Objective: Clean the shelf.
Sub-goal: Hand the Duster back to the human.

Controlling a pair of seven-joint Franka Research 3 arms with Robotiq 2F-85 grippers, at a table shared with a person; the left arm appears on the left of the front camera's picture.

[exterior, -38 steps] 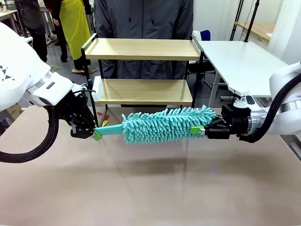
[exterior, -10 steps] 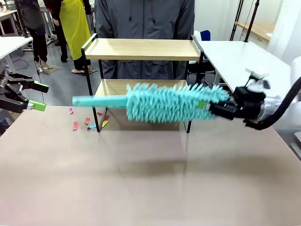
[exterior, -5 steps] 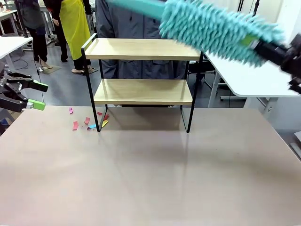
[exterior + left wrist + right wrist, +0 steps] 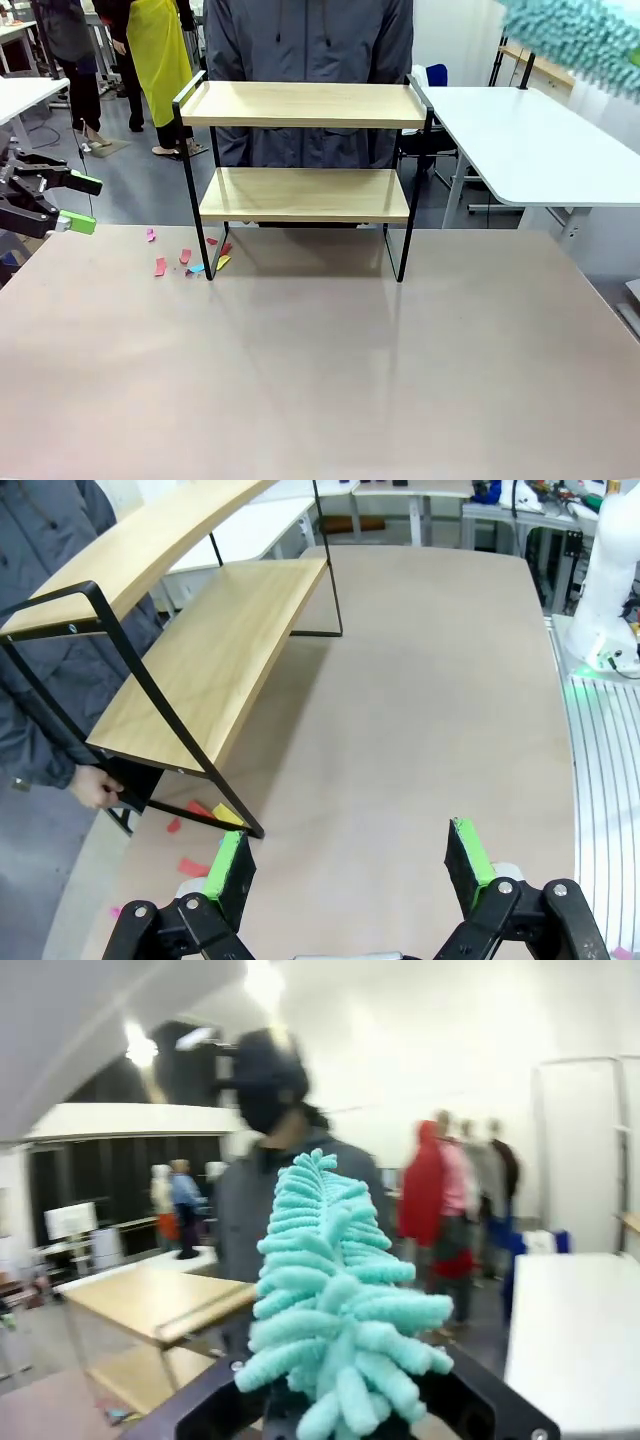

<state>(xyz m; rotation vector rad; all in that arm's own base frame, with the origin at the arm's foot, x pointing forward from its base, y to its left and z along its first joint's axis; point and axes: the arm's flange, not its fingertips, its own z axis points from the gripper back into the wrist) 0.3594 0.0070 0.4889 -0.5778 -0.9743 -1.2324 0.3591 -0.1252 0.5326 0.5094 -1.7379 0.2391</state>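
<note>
Right end effector [image 4: 330, 1415] clamps teal duster [image 4: 335, 1310]; left end effector [image 4: 350, 865] spread wide; shelf [image 4: 305, 150] on bench [image 4: 320, 360].

Even, bright overhead light; soft shadow under the shelf [image 4: 303, 150] on the table [image 4: 320, 370]. Duster [image 4: 575, 35] motion-blurred, upper right of front view. Right wrist view smeared in the background, ceiling lamps flaring, probably camera motion. Left wrist view sharp, edges bowed.

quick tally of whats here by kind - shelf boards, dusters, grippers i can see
shelf boards: 2, upper and lower, on one shelf
dusters: 1, teal duster held in the shut right gripper
grippers: 2, counting the open left gripper
total: 5
</note>
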